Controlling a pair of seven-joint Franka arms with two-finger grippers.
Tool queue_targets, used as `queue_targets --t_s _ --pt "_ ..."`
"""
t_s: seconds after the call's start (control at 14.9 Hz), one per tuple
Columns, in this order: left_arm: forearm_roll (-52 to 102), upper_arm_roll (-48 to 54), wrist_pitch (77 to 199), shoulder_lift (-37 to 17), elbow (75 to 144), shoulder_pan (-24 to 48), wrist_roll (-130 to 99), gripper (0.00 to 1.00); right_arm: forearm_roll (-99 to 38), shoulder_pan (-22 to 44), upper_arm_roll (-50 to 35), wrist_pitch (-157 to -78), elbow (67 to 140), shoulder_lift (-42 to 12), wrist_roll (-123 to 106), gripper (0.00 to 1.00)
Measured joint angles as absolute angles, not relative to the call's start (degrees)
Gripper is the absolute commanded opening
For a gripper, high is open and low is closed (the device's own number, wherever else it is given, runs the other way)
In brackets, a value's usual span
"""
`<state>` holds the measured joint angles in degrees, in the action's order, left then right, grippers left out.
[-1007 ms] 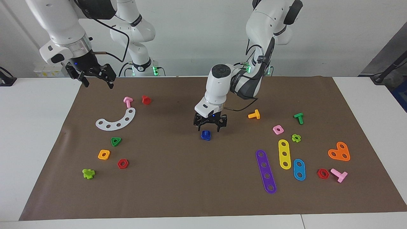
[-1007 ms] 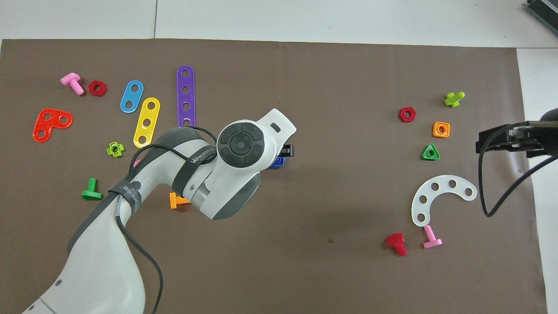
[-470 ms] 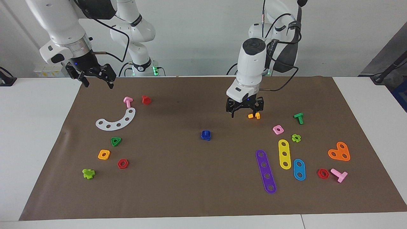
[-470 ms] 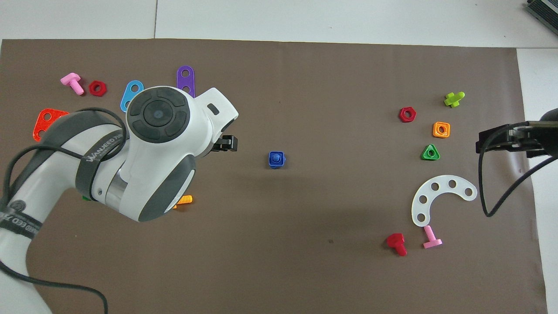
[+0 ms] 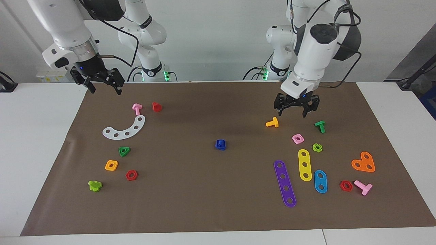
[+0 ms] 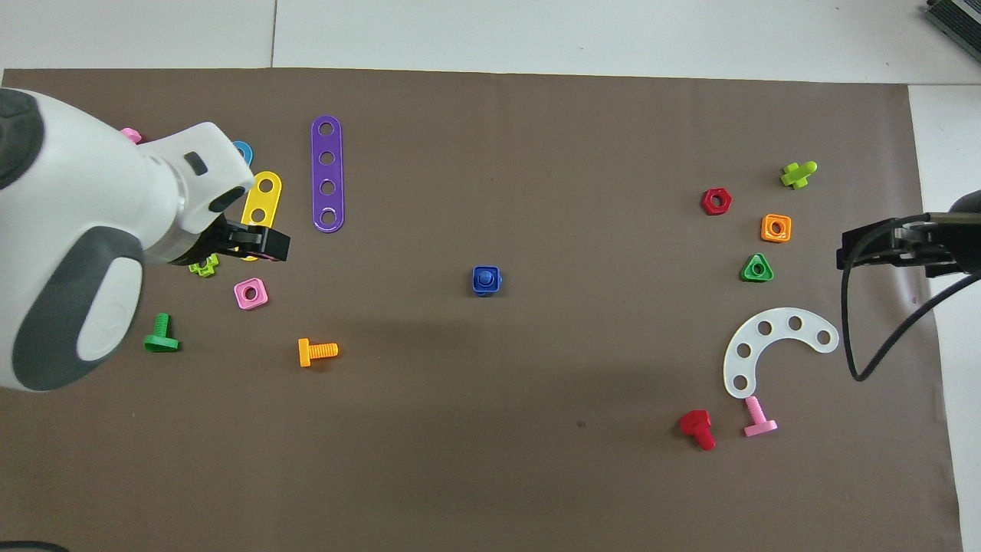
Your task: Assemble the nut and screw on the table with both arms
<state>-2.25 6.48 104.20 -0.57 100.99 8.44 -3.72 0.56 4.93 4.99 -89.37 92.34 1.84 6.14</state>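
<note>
Since the earlier frames the left gripper [image 5: 296, 109] has risen away from the blue assembly at mid-mat and swung toward the left arm's end of the surface [image 5: 41, 153], where it now hangs in the air with its fingers spread wide and nothing between them, over the mat by the yellow strip and the pink nut. At the centre of the brown mat [image 5: 218, 197] the nut [image 5: 221, 146] and the screw [image 6: 486, 277] sit together as one small blue stack (square nut with the screw's shaft standing in its hole, as the overhead view shows), resting on the mat and touched by neither gripper. At the other end the right gripper [image 5: 102, 82] waits, raised over the mat's right-hand edge in the overhead view, fingers likewise spread wide and empty, as in the earlier frames. Near it lie a pink screw [image 5: 137, 109], a red screw [image 5: 156, 107] and a white curved strip [image 5: 124, 128]; farther from the robots lie a green triangular nut [image 5: 124, 151] and an orange square nut [image 5: 111, 165]. A pink square nut [image 5: 297, 138] lies just beside the yellow strip [image 5: 305, 164].
</note>
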Motion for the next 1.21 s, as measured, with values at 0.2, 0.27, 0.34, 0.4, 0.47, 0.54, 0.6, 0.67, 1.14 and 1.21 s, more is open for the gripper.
queue_targets --t_s 0.2,0.27,0.34,0.4,0.47,0.54,0.6,0.67,1.14,1.21 --pt "-2.0 2.3 102.0 2.3 101.1 8.2 -0.9 1.00 0.6 4.9 5.0 -89.4 92.3 1.8 6.1 1.00" --pt "-1.9 1.3 101.8 2.8 101.1 8.1 -0.8 1.00 0.6 4.9 5.0 -89.4 92.3 1.8 6.1 1.00" --pt "-1.9 0.4 101.6 3.2 101.1 7.9 -0.7 1.00 0.6 4.9 5.0 -89.4 92.3 1.8 6.1 1.00" --pt "-1.9 -0.3 101.6 3.5 100.9 7.7 -0.1 1.00 0.6 4.9 5.0 -89.4 92.3 1.8 6.1 1.00" --pt "-1.9 -0.7 101.4 3.8 100.5 7.2 0.8 1.00 0.6 4.9 5.0 -89.4 92.3 1.8 6.1 1.00" --pt "-1.9 -0.8 101.1 3.9 99.8 6.6 1.6 1.00 0.6 4.9 5.0 -89.4 92.3 1.8 6.1 1.00" --pt "-1.9 -0.8 100.6 3.9 98.8 5.8 2.2 1.00 0.6 4.9 5.0 -89.4 92.3 1.8 6.1 1.00" --pt "-1.9 -0.7 100.1 3.9 97.8 5.1 2.5 1.00 0.6 4.9 5.0 -89.4 92.3 1.8 6.1 1.00" --pt "-0.9 3.6 91.6 2.4 91.1 -1.9 3.4 1.00 0.6 4.9 5.0 -89.4 92.3 1.8 6.1 1.00" --pt "-0.6 3.8 90.9 2.4 91.0 -2.1 3.4 1.00 0.6 4.9 5.0 -89.4 92.3 1.8 6.1 1.00"
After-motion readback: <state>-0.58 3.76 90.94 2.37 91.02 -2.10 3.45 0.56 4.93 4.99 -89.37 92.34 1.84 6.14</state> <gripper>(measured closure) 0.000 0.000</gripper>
